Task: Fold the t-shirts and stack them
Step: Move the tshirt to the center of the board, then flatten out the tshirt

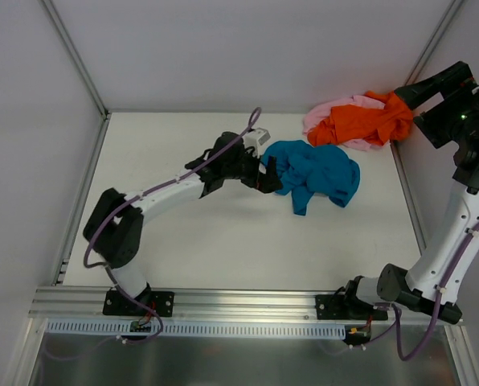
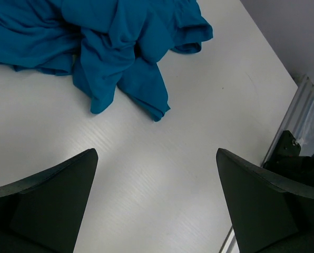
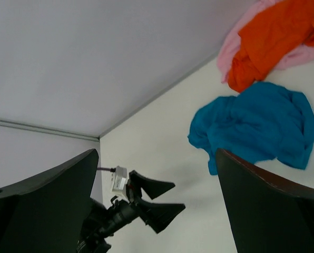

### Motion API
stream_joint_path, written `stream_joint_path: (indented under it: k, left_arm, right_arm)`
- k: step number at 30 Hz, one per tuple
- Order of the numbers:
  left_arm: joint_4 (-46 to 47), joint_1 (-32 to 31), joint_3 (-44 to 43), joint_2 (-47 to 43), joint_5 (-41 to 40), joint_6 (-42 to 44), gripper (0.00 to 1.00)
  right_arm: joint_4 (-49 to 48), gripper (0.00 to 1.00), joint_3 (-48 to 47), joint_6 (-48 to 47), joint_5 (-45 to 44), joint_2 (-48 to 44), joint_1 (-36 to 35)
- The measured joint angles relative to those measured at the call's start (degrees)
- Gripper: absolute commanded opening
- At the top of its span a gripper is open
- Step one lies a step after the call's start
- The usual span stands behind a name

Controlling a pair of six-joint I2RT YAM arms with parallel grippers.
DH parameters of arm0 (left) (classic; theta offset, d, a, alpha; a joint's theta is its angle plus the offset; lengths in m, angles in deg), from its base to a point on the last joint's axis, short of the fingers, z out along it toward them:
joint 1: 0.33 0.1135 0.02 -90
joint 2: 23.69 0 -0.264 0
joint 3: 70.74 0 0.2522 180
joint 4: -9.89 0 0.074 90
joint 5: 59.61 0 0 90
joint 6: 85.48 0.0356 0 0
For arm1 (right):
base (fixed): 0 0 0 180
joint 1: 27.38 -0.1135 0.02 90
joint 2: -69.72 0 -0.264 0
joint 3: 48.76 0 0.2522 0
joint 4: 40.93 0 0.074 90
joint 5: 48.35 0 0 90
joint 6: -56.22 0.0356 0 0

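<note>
Teal-blue t-shirt [image 1: 313, 174] lies crumpled beside orange t-shirt [image 1: 370, 121] atop pink t-shirt [image 1: 326, 113].

No readable text, label, brand, number or sign in any view.

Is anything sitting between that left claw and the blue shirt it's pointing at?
Nothing visible. The left gripper is open close beside the teal-blue t-shirt, and its wrist camera shows only bare table between the fingers and the cloth.
</note>
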Motion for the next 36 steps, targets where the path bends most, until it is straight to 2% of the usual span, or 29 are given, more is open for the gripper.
stream_joint_path:
  k: [2, 4, 6, 13, 21, 29, 30, 32, 33, 34, 36]
  left_arm:
    - [0.5, -2.1, -4.6, 7.0, -1.1, -0.1, 0.97]
    - [0.3, -3.5, -8.2, 12.2, -2.1, -0.1, 0.9]
    - [0.2, -4.6, -11.2, 16.5, -3.2, 0.5, 0.91]
    - [-0.3, -4.6, -13.3, 22.9, -7.4, 4.6, 0.91]
    - [1.3, -4.0, -12.8, 24.5, -10.2, 7.3, 0.91]
    - [4.7, -4.0, -12.8, 29.0, -8.3, 5.5, 0.82]
    - [5.2, -4.0, -12.8, 29.6, -8.1, 5.4, 0.79]
    - [6.3, -4.0, -13.3, 30.1, -7.9, 4.7, 0.57]
    - [6.4, -4.0, -13.6, 30.3, -7.8, 4.2, 0.36]
    - [6.6, -4.0, -14.0, 30.7, -7.7, 3.9, 0.0]
    - [7.4, -4.0, -14.8, 31.6, -7.6, 3.6, 0.0]
  right_arm:
    - [0.6, 1.0, 4.8, -0.4, -1.1, -0.9, -0.4]
    - [0.1, 1.0, 10.2, -0.4, -1.6, -1.9, -0.9]
    - [0.1, 0.99, 15.9, -0.2, -1.8, -3.6, -1.4]
    - [-0.5, 0.99, 29.4, 0.7, -1.7, -13.5, -2.4]
    - [-0.5, 1.0, 31.2, 0.7, -1.1, -18.9, -2.5]
    - [-0.4, 1.0, 33.1, 0.8, -1.0, -17.9, -2.5]
    - [-0.5, 0.99, 33.3, 0.9, -0.9, -17.8, -2.5]
    - [-0.5, 0.99, 33.4, 0.9, -0.9, -17.8, -2.5]
    - [-0.5, 1.0, 33.4, 0.9, -0.8, -17.8, -2.5]
    - [-0.5, 0.99, 33.4, 0.9, -0.7, -17.8, -2.5]
    - [-0.5, 1.0, 33.4, 0.9, -0.7, -17.8, -2.5]
